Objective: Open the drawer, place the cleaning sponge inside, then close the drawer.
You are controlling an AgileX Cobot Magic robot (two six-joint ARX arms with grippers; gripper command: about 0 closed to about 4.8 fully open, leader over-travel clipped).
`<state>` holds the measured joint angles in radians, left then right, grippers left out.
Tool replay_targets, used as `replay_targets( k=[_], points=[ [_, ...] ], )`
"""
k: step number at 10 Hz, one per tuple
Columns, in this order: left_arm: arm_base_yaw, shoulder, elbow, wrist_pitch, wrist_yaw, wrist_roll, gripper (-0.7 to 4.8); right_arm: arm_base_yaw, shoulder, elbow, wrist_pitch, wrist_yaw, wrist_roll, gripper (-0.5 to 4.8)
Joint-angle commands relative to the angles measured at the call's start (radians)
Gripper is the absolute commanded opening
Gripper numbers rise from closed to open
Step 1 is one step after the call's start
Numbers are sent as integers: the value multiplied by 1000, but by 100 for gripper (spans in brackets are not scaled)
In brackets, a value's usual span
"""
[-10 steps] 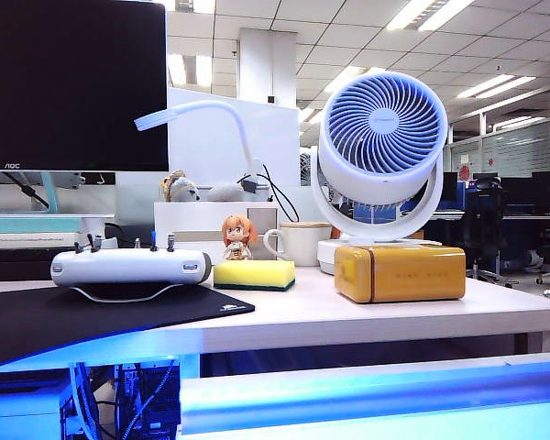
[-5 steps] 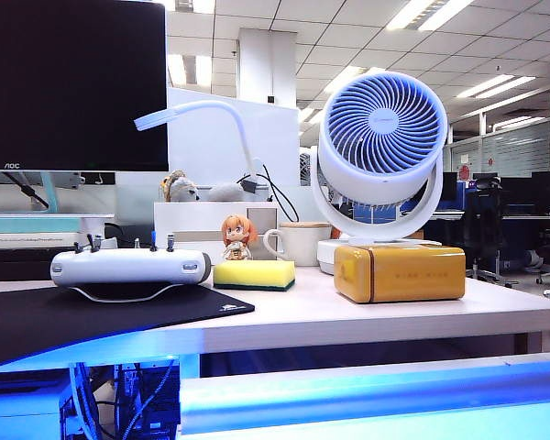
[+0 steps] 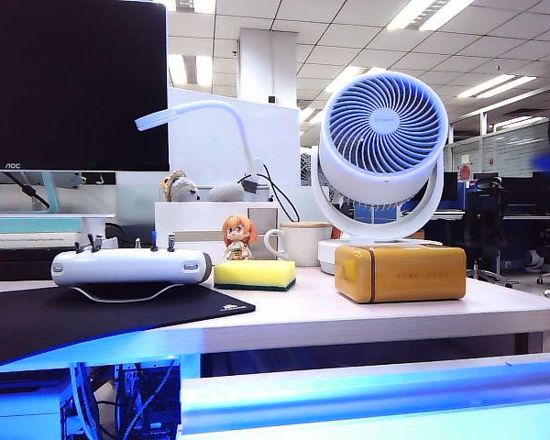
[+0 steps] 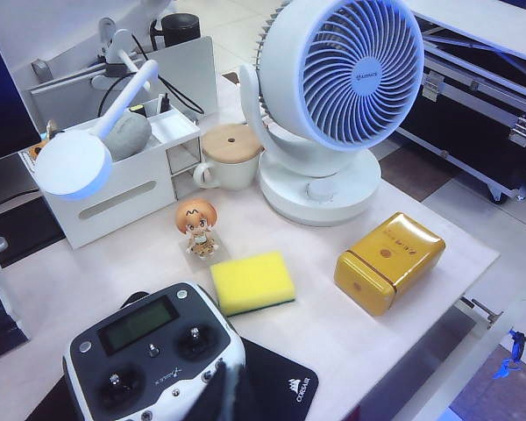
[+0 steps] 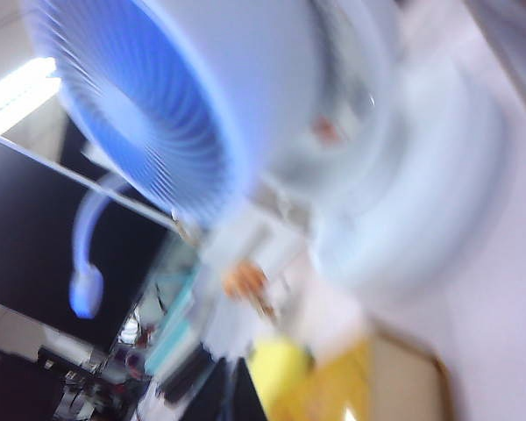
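Standing in front of the desk and looking from left to right, the black monitor point(image 3: 69, 82) is looming at the far left, with a grey remote controller point(image 3: 130, 267) sitting on the dark mat point(image 3: 92, 316) below it. Just beside the controller, the cleaning sponge point(image 3: 254, 274) is lying flat on the desk point(image 3: 348, 316), untouched, with a small doll point(image 3: 239, 237) standing right behind it and a white mug point(image 3: 298, 244) further back. Next along, the big white fan point(image 3: 382, 137) is towering over an amber tin point(image 3: 401, 272). Under the desk edge the blue-lit drawer point(image 3: 376, 399) front is showing, but I cannot tell from here whether it is pulled out at all. The left gripper point(image 4: 223, 395) is hanging above the controller, only a dark sliver showing, with its jaws shut on nothing. The right gripper is not showing in its own badly blurred view, where the fan and a yellow smear are appearing; its jaws are pressed together on nothing I can see. By my reckoning the sponge is waiting to be picked up, and placing it and closing are both left.
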<state>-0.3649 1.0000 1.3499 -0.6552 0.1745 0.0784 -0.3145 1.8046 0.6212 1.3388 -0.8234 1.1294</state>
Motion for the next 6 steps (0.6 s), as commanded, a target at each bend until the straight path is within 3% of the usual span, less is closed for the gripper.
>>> replay_targets(
  k=[1,4,6],
  points=[
    [0,-2,5,6,3,3,-6,1,-185,85,-363,60,-244,-5],
    [0,-2,5,9,3,3,-6,44,-391,259,-1250,184,-870,-5],
    [0,-2,5,17,3,3,-6,119,-392,269,-1518,282,-1044,-5]
  ],
)
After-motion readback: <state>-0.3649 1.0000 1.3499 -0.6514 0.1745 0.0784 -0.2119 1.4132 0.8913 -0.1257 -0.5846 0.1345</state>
